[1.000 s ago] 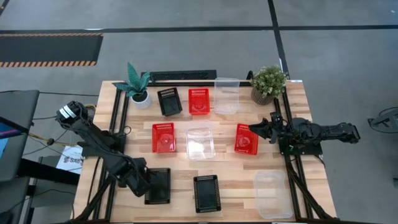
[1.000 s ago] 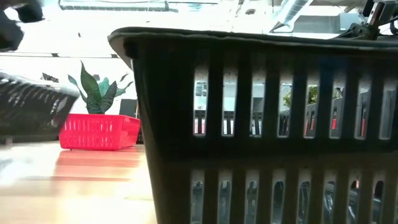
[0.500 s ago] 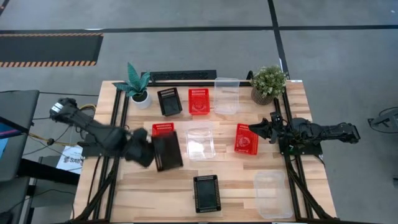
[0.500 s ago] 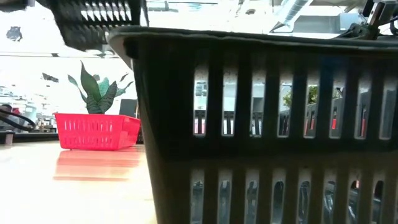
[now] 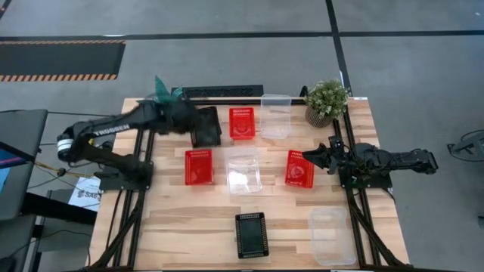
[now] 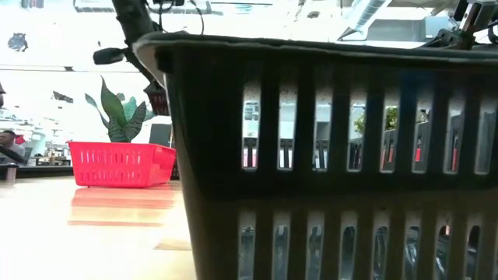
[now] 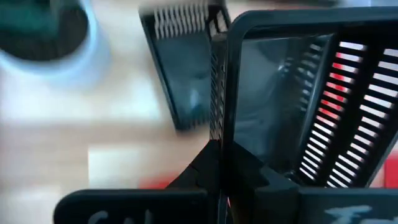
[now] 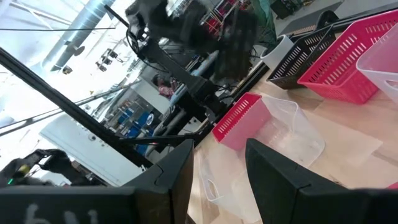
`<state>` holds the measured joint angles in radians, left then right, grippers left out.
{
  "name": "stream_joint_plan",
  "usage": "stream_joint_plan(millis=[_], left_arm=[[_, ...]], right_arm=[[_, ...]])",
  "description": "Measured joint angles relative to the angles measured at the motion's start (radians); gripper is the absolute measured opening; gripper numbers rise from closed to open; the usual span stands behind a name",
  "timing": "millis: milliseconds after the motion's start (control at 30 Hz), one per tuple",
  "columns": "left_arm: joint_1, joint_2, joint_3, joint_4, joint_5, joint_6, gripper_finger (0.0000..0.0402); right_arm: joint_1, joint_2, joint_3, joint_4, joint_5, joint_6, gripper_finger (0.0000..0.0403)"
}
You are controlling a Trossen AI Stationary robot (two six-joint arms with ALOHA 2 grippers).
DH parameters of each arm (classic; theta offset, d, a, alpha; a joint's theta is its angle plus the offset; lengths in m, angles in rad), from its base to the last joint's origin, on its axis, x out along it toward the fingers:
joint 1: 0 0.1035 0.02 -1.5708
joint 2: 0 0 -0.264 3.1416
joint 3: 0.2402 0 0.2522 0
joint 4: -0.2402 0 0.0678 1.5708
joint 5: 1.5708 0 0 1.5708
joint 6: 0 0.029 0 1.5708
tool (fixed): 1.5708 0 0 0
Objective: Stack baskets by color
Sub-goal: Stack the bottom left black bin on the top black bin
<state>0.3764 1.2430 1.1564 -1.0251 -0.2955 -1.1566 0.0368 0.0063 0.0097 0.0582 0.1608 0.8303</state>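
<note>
Black basket [image 5: 206,126], pinched in left fingers [image 7: 214,171], has swung over the back-row black one.

I hold one black basket [image 5: 203,127] over another at far left; reds [image 5: 199,167], clears [image 5: 243,173] and another black [image 5: 250,235] lie scattered.
</note>
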Motion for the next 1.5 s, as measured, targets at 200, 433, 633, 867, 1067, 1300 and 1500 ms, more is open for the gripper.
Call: stream_joint_plan(millis=[200, 433, 633, 867, 1067, 1300, 1500], left_arm=[[0.205, 0.021, 0.000, 0.163, 0.049, 0.143, 0.0000], [0.233, 0.130, 0.000, 0.216, 0.101, 0.206, 0.0000], [0.274, 0.234, -0.001, 0.204, 0.166, 0.247, 0.0000], [0.322, 0.215, 0.000, 0.164, 0.165, 0.196, 0.0000], [0.338, 0.209, -0.002, 0.098, 0.168, 0.199, 0.0000], [0.358, 0.215, -0.050, 0.194, 0.213, 0.169, 0.0000], [0.359, 0.215, -0.051, 0.197, 0.219, 0.156, 0.0000]], right_arm=[[0.000, 0.000, 0.000, -0.001, 0.000, 0.000, 0.0169], [0.000, 0.000, 0.000, -0.001, -0.001, 0.000, 0.0169], [0.000, 0.000, 0.000, -0.001, -0.001, 0.000, 0.0169], [0.000, 0.000, 0.000, -0.001, -0.001, 0.001, 0.0169], [0.000, 0.000, 0.000, -0.001, -0.001, 0.000, 0.0169], [0.000, 0.000, 0.000, -0.001, -0.001, 0.000, 0.0169], [0.000, 0.000, 0.000, -0.002, -0.002, 0.000, 0.0169]])
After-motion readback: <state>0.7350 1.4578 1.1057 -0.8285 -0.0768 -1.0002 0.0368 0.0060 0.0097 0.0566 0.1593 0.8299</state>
